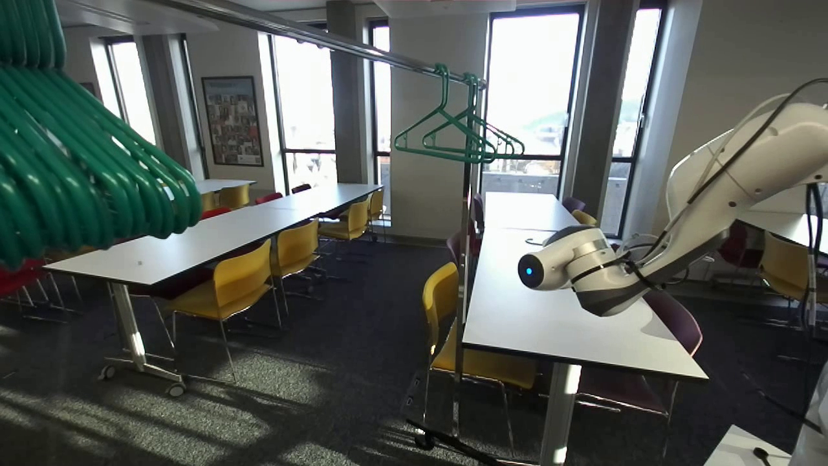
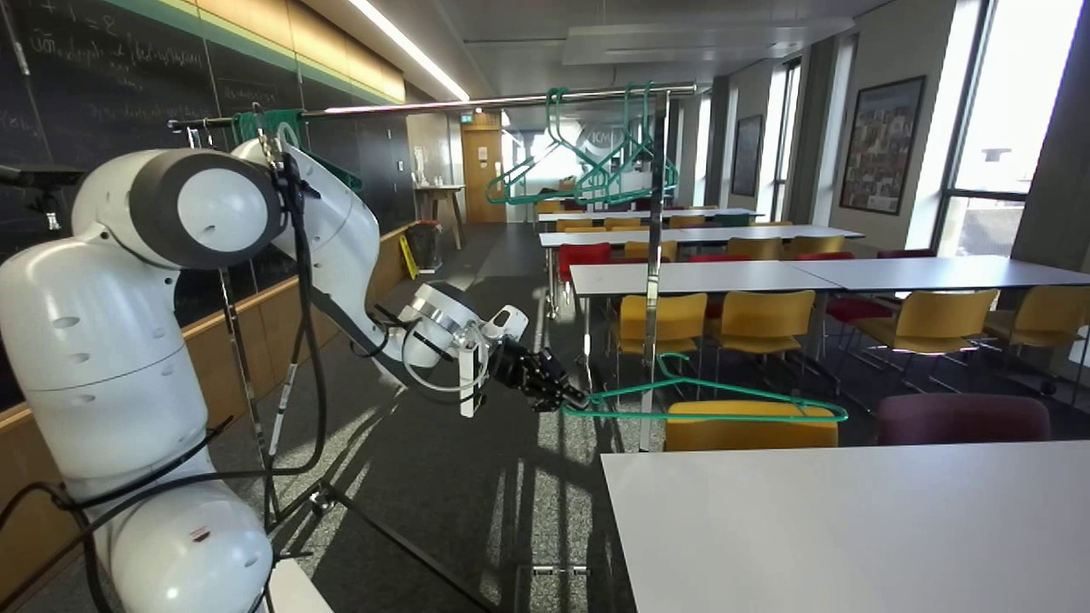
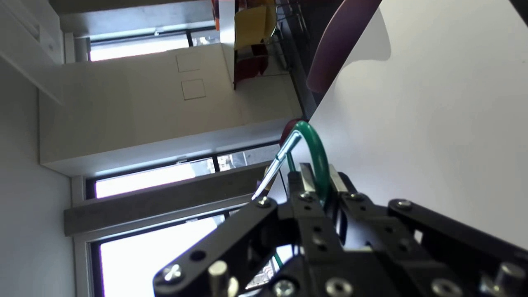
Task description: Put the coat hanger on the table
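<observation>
Both black metal fingers [image 3: 307,178] of mine pinch one rounded end of the teal-green triangular plastic coat hanger [image 2: 705,416], held in air, seemingly near a corner of the white rectangular tabletop [image 2: 851,528]. I judge it light, stiff, maybe slippery; this end suits.

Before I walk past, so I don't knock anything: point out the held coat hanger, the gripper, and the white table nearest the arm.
Held coat hanger [image 2: 707,416], in an exterior view: its lower bar.
Gripper [image 3: 322,179], in the wrist view: midway between its fingertips.
White table [image 2: 851,528], in an exterior view: its flat top.
</observation>
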`<state>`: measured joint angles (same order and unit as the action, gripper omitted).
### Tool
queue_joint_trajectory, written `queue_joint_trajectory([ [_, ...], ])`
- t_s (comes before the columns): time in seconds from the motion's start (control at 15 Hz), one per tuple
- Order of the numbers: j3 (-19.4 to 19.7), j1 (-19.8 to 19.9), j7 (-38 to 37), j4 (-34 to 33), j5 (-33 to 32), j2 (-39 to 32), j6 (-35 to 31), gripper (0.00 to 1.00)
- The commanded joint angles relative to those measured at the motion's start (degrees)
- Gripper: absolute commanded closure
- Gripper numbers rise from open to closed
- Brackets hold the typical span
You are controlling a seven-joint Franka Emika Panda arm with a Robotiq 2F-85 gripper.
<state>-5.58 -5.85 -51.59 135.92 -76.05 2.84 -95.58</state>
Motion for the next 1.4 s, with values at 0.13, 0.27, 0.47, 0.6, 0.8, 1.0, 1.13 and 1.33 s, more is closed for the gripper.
queue_joint_trajectory([
  [0.13,2.6,2.0,-4.4,-3.7,-9.7,-8.5,-6.3,0.98],
  [0.27,3.3,2.9,-5.4,-4.9,-10.6,-10.8,-8.1,0.98],
  [0.47,3.9,4.0,-5.5,-6.5,-10.1,-13.6,-10.8,0.98],
  [0.6,4.0,4.4,-5.4,-7.1,-9.5,-14.9,-12.5,0.98],
  [0.8,3.7,4.5,-5.2,-7.8,-9.1,-16.5,-14.6,0.98],
  [1.0,3.5,4.2,-5.1,-8.3,-9.1,-18.0,-15.4,0.98],
  [1.13,3.5,4.0,-5.0,-8.9,-9.1,-19.9,-14.6,0.98],
  [1.33,3.7,3.8,-5.3,-10.1,-9.3,-23.5,-13.0,0.98],
])
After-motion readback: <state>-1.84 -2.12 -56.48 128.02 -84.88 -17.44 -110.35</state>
